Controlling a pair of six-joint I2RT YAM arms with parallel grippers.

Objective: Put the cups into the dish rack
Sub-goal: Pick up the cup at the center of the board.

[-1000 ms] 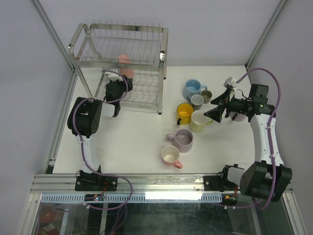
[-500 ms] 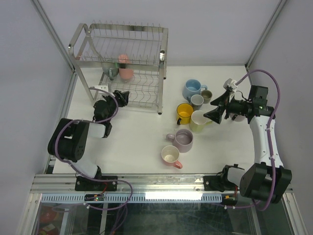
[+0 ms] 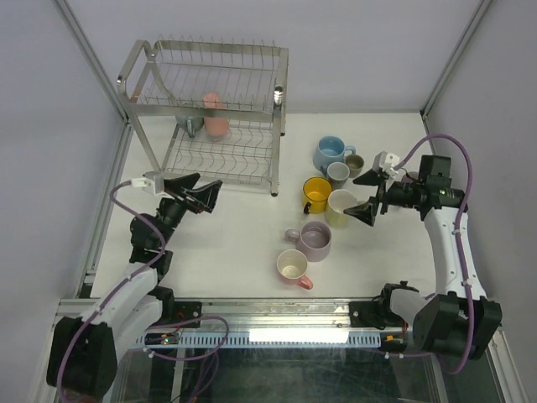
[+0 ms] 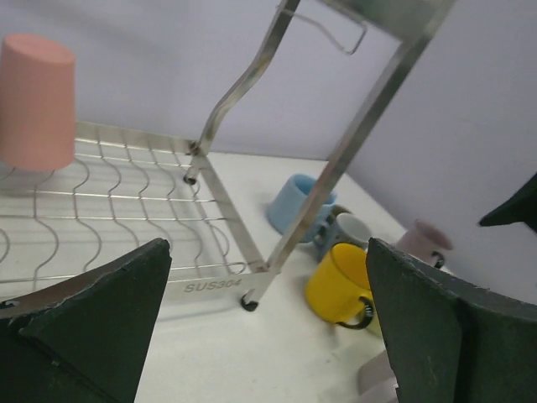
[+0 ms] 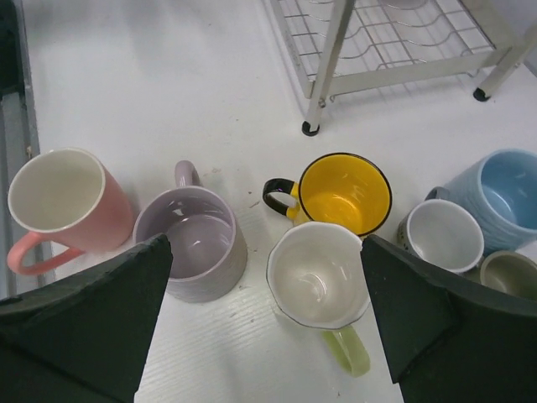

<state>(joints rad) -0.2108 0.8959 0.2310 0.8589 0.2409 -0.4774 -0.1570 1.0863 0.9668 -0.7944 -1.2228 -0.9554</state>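
The right tool, spread and empty, faces the pale green mug just ahead; the left tool, also spread, is well apart.

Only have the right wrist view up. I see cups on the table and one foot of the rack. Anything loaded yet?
Observer: Yes. A pink cup stands upside down on the lower shelf of the rack.
Operator: Just that one?
Observer: No. The top view shows a grey-green cup right beside it, on the side away from the table cups.
Operator: Where's the other arm?
Observer: The left gripper is open and empty, in front of the rack and not touching it, looking past the rack's corner post toward the cups.
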